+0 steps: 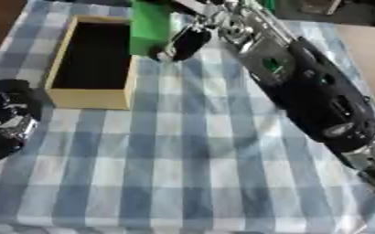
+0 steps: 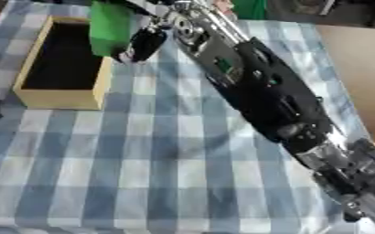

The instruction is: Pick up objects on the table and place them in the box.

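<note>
A green block [image 1: 149,27] hangs upright in my right hand [image 1: 187,39], whose fingers are curled round it. The block is at the right wall of the wooden box [image 1: 89,98], partly over its dark inside. My right arm stretches diagonally from the lower right across the table to that spot. My left hand [image 1: 7,116] is held up at the left edge, just below the box's near left corner; how its fingers stand does not show.
A blue and white checked cloth [image 1: 183,173] covers the table. A green thing [image 2: 248,8] shows at the far edge behind the arm. The brown floor lies beyond the table's right side.
</note>
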Robot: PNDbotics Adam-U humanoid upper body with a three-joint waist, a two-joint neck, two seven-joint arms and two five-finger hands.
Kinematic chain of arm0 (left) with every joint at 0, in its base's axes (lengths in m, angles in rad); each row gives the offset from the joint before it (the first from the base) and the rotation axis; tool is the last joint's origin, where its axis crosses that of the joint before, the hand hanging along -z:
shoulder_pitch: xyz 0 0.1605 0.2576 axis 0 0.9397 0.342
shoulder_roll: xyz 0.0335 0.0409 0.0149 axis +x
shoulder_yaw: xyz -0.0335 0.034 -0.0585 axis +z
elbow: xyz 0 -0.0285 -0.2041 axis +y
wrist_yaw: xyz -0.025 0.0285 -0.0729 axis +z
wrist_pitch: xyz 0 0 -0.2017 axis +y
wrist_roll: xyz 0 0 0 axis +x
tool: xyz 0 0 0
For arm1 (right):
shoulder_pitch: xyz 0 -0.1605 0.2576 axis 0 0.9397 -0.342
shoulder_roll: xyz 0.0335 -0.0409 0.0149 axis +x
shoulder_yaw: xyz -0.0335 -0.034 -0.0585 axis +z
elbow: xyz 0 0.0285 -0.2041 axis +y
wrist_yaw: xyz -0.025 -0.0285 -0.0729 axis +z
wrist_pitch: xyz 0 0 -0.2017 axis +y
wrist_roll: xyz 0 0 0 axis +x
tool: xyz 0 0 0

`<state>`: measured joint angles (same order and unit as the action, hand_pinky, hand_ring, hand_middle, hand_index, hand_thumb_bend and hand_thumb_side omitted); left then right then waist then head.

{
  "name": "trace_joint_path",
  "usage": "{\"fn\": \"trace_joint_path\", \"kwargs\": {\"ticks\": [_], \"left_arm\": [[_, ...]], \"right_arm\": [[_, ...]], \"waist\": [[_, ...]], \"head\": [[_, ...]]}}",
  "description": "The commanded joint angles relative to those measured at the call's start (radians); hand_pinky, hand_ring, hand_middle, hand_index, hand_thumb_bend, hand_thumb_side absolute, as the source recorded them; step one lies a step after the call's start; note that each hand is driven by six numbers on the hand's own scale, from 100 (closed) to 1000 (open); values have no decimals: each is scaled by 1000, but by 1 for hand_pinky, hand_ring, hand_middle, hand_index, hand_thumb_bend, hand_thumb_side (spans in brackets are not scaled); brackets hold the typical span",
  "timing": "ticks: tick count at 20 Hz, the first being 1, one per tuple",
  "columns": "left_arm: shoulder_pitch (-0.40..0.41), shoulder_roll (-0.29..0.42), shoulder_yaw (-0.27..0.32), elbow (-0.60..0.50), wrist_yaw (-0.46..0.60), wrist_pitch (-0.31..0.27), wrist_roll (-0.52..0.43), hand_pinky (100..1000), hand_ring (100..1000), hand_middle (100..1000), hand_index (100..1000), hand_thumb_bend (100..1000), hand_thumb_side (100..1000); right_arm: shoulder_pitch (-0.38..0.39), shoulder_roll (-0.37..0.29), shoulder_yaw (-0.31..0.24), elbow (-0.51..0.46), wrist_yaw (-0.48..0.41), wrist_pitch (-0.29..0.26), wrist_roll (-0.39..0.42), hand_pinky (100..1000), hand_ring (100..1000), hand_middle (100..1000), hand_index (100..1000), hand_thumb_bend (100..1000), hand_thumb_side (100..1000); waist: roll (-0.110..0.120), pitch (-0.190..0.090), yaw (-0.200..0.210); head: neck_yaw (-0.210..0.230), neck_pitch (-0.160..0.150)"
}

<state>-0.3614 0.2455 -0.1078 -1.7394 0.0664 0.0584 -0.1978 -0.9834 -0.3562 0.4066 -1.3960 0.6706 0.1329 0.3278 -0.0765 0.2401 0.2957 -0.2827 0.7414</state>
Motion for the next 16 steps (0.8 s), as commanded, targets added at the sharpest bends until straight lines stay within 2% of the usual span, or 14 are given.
{"fn": "trace_joint_path", "kwargs": {"ticks": [1, 4, 6, 9, 10, 11, 13, 16], "left_arm": [[-23, 1, -9, -21, 5, -2, -13, 586, 651, 611, 724, 265, 113], [-31, -3, -15, -21, 5, -2, -22, 586, 652, 611, 724, 264, 113], [-34, -5, -18, -21, 5, -3, -26, 586, 652, 611, 725, 265, 113], [-37, -6, -19, -21, 5, -4, -29, 587, 652, 612, 725, 264, 113], [-38, -7, -19, -21, 6, -3, -30, 587, 652, 612, 725, 263, 113], [-39, -8, -20, -20, 6, -3, -30, 587, 652, 611, 725, 262, 113], [-39, -8, -19, -20, 6, -3, -30, 587, 651, 611, 724, 262, 114], [-37, -8, -18, -20, 6, -3, -29, 587, 651, 611, 724, 262, 113]], "right_arm": [[-44, 48, -21, 82, 69, -26, -50, 704, 754, 474, 675, 362, 100], [-65, 87, -33, 148, 117, -42, -103, 708, 757, 496, 697, 363, 100], [-73, 107, -37, 179, 146, -51, -133, 718, 770, 545, 736, 370, 100], [-77, 129, -32, 208, 187, -73, -146, 767, 821, 725, 850, 400, 100], [-76, 134, -29, 214, 199, -84, -141, 781, 834, 760, 872, 410, 100], [-75, 137, -26, 217, 213, -94, -134, 818, 871, 841, 919, 442, 102], [-72, 141, -22, 219, 236, -110, -113, 864, 916, 920, 961, 496, 180], [-68, 140, -25, 203, 266, -115, -104, 883, 946, 983, 983, 554, 235]], "waist": [[4, -10, 11], [1, -4, 26], [0, -2, 33], [-2, 2, 39], [-3, 3, 40], [-4, 3, 41], [-4, 3, 42], [-4, 2, 40]], "head": [[-24, -19], [-34, -25], [-38, -27], [-41, -28], [-42, -29], [-42, -29], [-40, -29], [-37, -28]]}}
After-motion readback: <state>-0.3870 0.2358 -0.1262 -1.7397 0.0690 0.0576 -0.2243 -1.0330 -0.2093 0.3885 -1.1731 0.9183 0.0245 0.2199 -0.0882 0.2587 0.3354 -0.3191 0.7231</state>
